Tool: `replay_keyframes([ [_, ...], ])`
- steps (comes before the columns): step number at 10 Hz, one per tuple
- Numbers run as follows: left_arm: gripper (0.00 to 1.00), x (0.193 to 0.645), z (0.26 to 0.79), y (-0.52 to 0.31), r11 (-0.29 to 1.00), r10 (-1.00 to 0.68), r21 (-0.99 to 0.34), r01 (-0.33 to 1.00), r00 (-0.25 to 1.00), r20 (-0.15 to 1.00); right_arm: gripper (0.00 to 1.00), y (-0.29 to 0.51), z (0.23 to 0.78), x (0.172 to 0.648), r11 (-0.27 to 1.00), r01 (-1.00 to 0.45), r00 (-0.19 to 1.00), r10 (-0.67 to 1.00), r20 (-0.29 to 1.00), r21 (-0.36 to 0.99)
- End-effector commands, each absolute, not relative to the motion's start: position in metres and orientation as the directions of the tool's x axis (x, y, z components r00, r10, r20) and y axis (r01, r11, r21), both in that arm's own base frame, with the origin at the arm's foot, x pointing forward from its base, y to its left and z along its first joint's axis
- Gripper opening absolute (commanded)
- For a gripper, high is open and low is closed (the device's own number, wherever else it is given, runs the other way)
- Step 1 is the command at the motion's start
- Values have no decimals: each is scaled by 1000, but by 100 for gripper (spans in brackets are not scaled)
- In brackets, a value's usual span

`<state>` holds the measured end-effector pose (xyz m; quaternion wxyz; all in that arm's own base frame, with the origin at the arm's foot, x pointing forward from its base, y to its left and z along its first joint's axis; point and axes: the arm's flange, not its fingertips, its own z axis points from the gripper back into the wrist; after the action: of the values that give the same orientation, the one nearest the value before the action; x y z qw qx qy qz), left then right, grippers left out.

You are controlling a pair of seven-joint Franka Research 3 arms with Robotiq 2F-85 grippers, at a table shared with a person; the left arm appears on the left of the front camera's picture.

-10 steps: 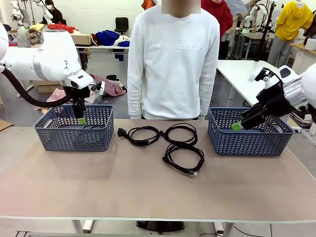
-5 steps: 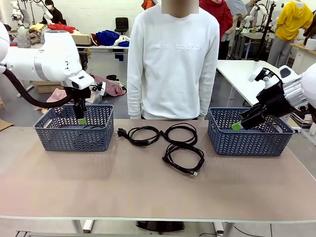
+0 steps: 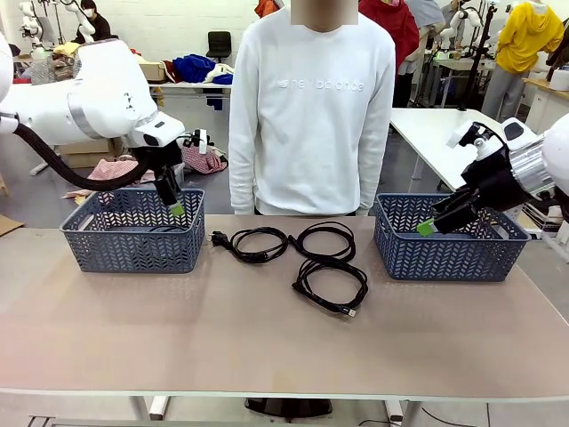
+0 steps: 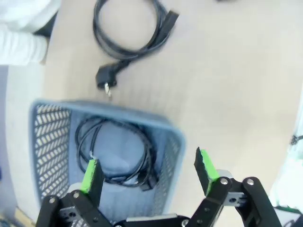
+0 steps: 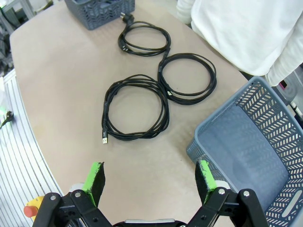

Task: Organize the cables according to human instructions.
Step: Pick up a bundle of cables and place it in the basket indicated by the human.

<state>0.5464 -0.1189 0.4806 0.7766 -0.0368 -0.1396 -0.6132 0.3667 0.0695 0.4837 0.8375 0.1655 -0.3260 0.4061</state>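
My left gripper (image 3: 176, 207) hangs wide open and empty over the rim of the left basket (image 3: 133, 242), which holds one coiled cable (image 4: 116, 153). My right gripper (image 3: 427, 227), equally open and empty, hovers above the right basket (image 3: 444, 253). Three cables (image 3: 331, 283) lie mid-desk (image 3: 178, 338), toward the far edge.

We are seeing thin black coiled cords (image 5: 162, 78), plain black throughout, with one small plug (image 5: 104, 140) showing a pale metallic tip. The blue-grey perforated plastic baskets (image 3: 133, 247) are carrying a herringbone pattern of slots on their walls. The smooth flat tabletop (image 3: 267, 347) is showing plain pinkish beige. The black left gripper (image 4: 147, 169) and black right gripper (image 5: 149, 174) are wearing bright green pads (image 4: 205, 166) on glossy white arms (image 3: 80, 102). The person's sweatshirt (image 3: 311, 124) is showing white with faint pale lettering.
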Motion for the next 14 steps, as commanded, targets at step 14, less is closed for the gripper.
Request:
replay_keyframes([
  [14,100,416,448,-157,249,-875,67,966,195,443,100,68,483,368,608,-793,451,565,691,20],
])
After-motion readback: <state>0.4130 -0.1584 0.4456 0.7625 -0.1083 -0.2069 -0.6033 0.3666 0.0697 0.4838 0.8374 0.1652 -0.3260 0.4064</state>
